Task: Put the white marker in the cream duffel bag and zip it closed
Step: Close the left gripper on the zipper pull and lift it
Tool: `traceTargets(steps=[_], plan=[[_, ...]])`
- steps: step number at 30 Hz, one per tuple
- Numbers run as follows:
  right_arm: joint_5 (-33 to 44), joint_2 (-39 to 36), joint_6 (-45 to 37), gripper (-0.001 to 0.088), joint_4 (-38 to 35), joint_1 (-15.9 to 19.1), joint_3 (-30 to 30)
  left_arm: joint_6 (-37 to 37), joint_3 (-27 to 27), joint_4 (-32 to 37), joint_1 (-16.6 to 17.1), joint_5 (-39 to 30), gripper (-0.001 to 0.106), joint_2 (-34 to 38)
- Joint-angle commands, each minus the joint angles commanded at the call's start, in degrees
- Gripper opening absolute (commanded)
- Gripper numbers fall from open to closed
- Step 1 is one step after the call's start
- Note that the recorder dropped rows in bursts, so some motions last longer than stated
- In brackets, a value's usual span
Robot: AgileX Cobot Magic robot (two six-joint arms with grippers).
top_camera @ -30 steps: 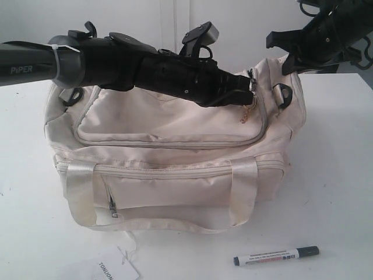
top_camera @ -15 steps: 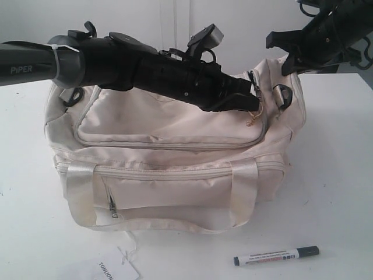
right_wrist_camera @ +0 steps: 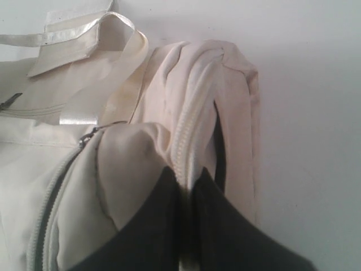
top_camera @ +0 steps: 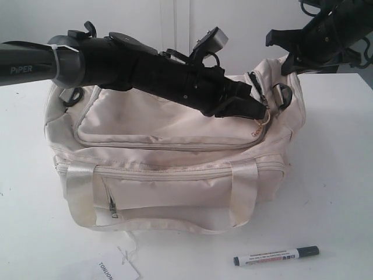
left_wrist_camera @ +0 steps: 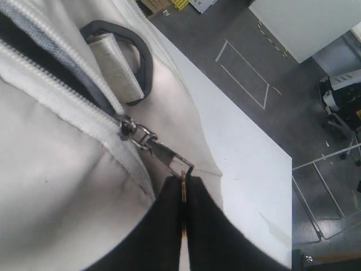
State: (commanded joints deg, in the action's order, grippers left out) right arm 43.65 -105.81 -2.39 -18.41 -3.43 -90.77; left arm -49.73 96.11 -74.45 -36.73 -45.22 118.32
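In the exterior view the cream duffel bag [top_camera: 175, 192] sits in the middle of the white table [top_camera: 338, 192], its front pocket toward the near edge. The white marker [top_camera: 277, 255] lies flat on the table outside the bag, close to the near edge and toward the right corner. A paper tag [top_camera: 116, 269] lies at the near edge, further left. The left arm reaches across the bag's top, and the left gripper [top_camera: 256, 108] is at the right end of the top zip. The right gripper [top_camera: 287, 63] is at the bag's upper right end. In the left wrist view the left gripper [left_wrist_camera: 183, 185] has its jaws pressed together on the zipper pull [left_wrist_camera: 169, 158], which stretches taut from the slider [left_wrist_camera: 128, 127]. Beyond the slider the two rows of teeth stand apart, with dark lining between them, and a black D-ring [left_wrist_camera: 144, 62] hangs on the bag's end. In the right wrist view the right gripper [right_wrist_camera: 189, 180] is closed, pinching a raised fold of the bag's fabric beside the zip teeth. A shiny webbing handle [right_wrist_camera: 90, 36] lies beyond.
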Motion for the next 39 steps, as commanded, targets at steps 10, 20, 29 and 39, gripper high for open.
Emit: traceTargets(steps=[10,20,29,39], plan=[[0.00,0.00,0.00,0.0000,0.00,0.00,0.00,0.00,0.00,0.00,0.00,-4.66,0.000,0.00],[-0.58,0.00,0.00,0.0000,0.00,0.00,0.00,0.00,0.00,2.64,0.00,-8.25,0.000,0.00],[-0.58,0.00,0.00,0.0000,0.00,0.00,0.00,0.00,0.00,2.99,0.00,-14.24,0.000,0.00],[-0.59,0.00,1.56,0.0048,0.00,0.00,0.00,0.00,0.00,4.62,0.00,-14.13,0.000,0.00]])
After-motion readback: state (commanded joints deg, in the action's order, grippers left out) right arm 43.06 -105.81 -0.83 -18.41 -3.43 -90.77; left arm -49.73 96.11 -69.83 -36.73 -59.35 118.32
